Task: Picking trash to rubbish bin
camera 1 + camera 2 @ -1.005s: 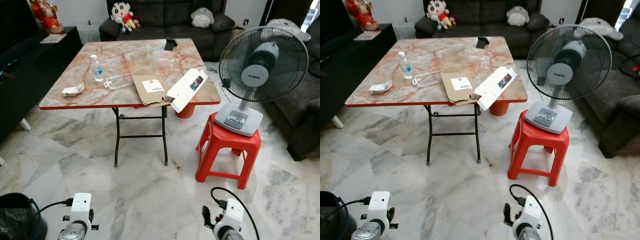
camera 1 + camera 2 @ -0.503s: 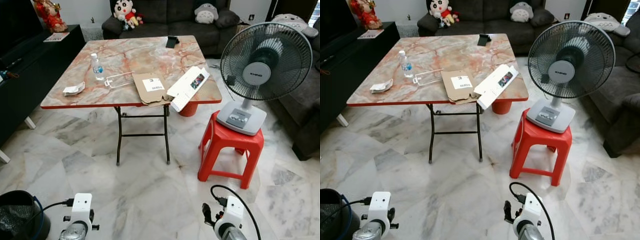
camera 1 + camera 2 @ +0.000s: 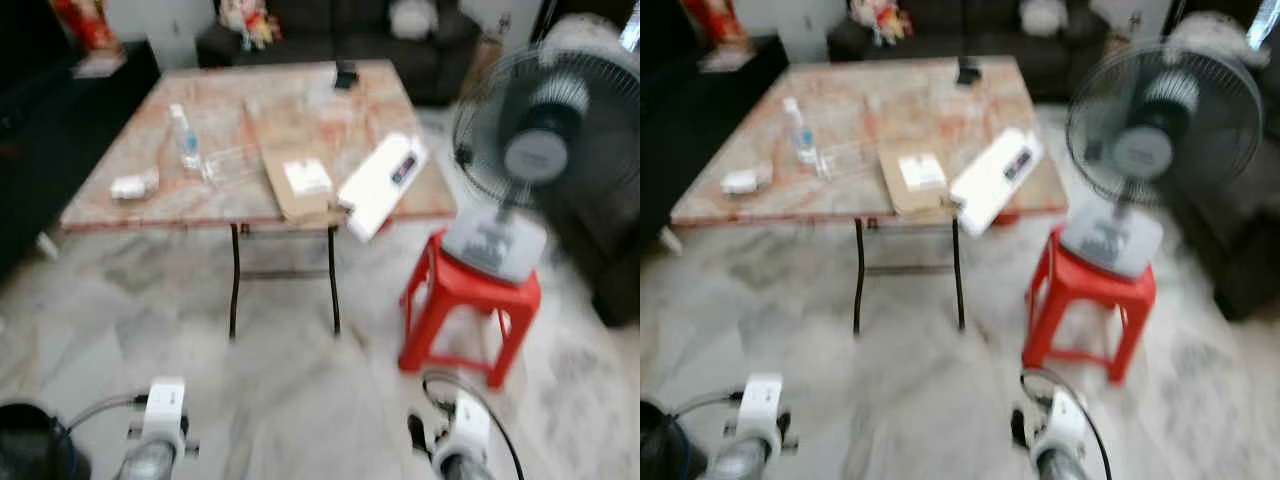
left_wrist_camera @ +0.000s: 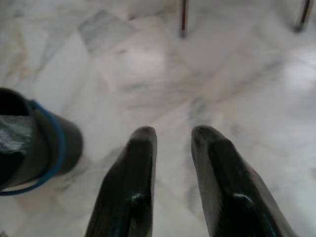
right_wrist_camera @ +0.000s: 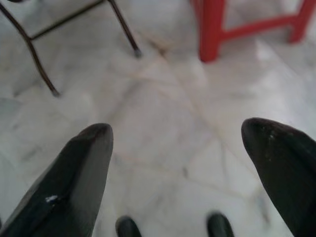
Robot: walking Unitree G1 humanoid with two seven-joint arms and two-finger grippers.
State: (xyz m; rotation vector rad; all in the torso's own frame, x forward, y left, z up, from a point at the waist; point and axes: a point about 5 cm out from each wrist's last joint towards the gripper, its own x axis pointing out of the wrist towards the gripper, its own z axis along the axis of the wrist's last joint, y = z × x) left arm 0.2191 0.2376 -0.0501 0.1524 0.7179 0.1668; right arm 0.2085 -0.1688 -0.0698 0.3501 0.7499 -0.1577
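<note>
Currently approaching, view blurred | trash: cardboard [image 3: 298,180] and white box [image 3: 380,185] at table [image 3: 150,200] edge, 12 o'clock | bin [image 4: 29,143] at 8 o'clock | left gripper [image 4: 170,148] nearly closed, empty | right gripper [image 5: 177,148] spread wide, empty, both low for walking

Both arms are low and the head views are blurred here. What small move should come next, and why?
Probably keep stepping toward the table. The trash, such as the flat cardboard and white box, lies on it, with bare floor between it and both grippers. The left gripper and right gripper hold nothing and hang over floor tiles, the bin beside the left one.
</note>
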